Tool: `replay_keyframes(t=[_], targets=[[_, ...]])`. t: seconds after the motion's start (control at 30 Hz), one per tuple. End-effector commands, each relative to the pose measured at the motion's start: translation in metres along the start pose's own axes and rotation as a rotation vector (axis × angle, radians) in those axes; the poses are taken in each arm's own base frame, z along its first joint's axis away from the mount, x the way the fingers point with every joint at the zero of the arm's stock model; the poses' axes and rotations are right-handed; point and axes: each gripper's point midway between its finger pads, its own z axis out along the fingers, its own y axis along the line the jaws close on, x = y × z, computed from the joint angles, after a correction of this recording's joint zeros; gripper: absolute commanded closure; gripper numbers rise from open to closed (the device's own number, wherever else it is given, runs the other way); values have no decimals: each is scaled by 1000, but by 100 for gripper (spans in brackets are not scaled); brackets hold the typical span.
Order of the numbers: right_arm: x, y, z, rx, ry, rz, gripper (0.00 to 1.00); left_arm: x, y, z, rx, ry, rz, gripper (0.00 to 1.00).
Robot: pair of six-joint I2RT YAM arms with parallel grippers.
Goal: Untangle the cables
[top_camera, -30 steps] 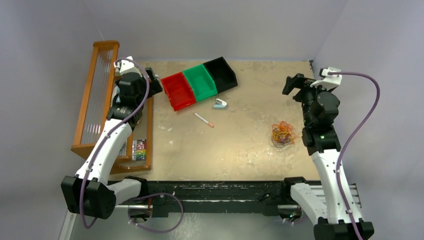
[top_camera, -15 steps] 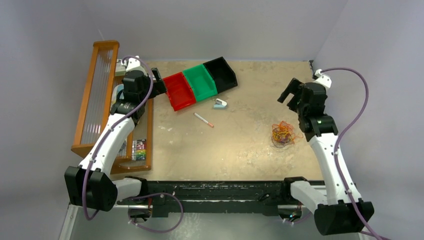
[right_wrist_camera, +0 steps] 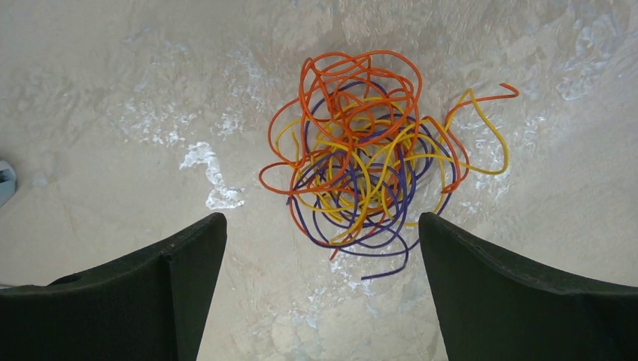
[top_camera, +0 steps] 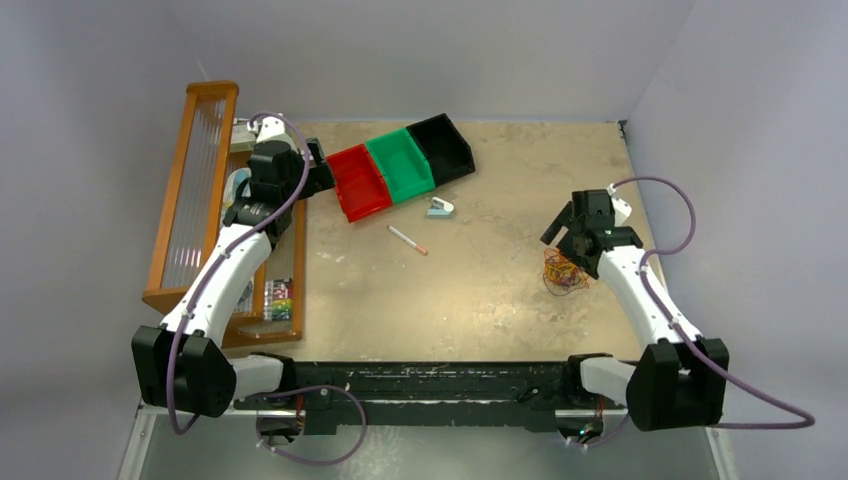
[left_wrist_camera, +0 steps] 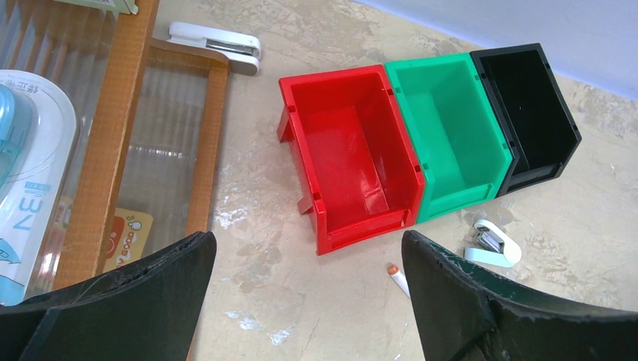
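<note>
The right claw (right_wrist_camera: pixel 317 222) is hanging wide open over the table (right_wrist_camera: pixel 113 113), its two dark fingers (right_wrist_camera: pixel 173 286) spread apart and gripping nothing. The cables (right_wrist_camera: pixel 361 150) are lying on the tabletop in one tangled heap just ahead of the gap between those fingers, and neither finger is touching them. Orange, yellow and purple strands are looping through one another, and one yellow loop is straying out toward the right-hand finger's side. In the overhead view the heap (top_camera: pixel 563 270) is showing just beside this claw (top_camera: pixel 560 222), partly hidden by the forearm.

The left claw (left_wrist_camera: pixel 307 239) is also standing fully open and empty, well apart from the cables. A red bin (left_wrist_camera: pixel 346 165) is sitting straight ahead of it, with a green bin (left_wrist_camera: pixel 448 128) and a black bin (left_wrist_camera: pixel 527 105) touching in a row off to its right. A wooden rack (left_wrist_camera: pixel 113 113) is running along its left side, with a white stapler (left_wrist_camera: pixel 217 43) beyond the rack's corner. A small pale stapler (left_wrist_camera: pixel 493 242) and a marker's tip (left_wrist_camera: pixel 395 274) are lying near its right finger.
</note>
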Motion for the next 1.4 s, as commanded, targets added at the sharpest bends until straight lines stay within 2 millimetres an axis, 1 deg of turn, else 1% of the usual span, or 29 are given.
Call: replay_keyframes(t=[0.0,0.1,0.23,0.3,0.37,0.47,0.53,0.7,0.8,0.87,0.9,0.97,1.03,1.1,1.2,1.23,1.3,1.37], targets=[[0,7,20,-1,-18,44,0,-22,-8,-7,31,-56,-5,6],[7,0,43,73,-7,41,1,-23,-8,-8,30,-61,-7,6],[16,-3,69,106,9,43,1,-23,-7,-7,24,-60,-5,6],[21,-4,78,109,14,44,2,-22,-7,-7,21,-59,-4,6],[26,-4,84,104,19,47,7,-22,-7,-6,19,-58,-6,6],[27,-2,87,84,17,50,11,-20,-7,-4,18,-52,-10,6],[25,0,86,64,6,49,20,-19,-7,-4,22,-49,-14,7],[29,15,85,-30,22,22,48,-18,-8,-3,24,-46,-25,8],[20,23,84,-76,-10,-22,67,-17,-10,-3,33,-41,-37,8],[14,32,80,-122,-25,-72,78,-17,-12,-3,40,-38,-46,10],[13,37,79,-148,-27,-97,81,-16,-12,-4,39,-35,-52,10],[10,50,73,-194,-31,-148,83,-12,-12,-3,44,-25,-66,11],[11,70,64,-249,-38,-214,84,-8,-15,-3,57,-16,-81,12],[16,98,49,-328,-42,-294,83,-2,-16,-3,69,-3,-91,12],[32,139,23,-481,-29,-408,83,2,-18,-4,84,6,-102,13],[40,151,13,-536,-17,-445,83,5,-19,-5,91,11,-104,13],[57,172,-6,-646,3,-516,83,9,-23,-6,101,18,-105,13],[79,185,-23,-746,33,-601,82,14,-32,-9,119,24,-99,13]])
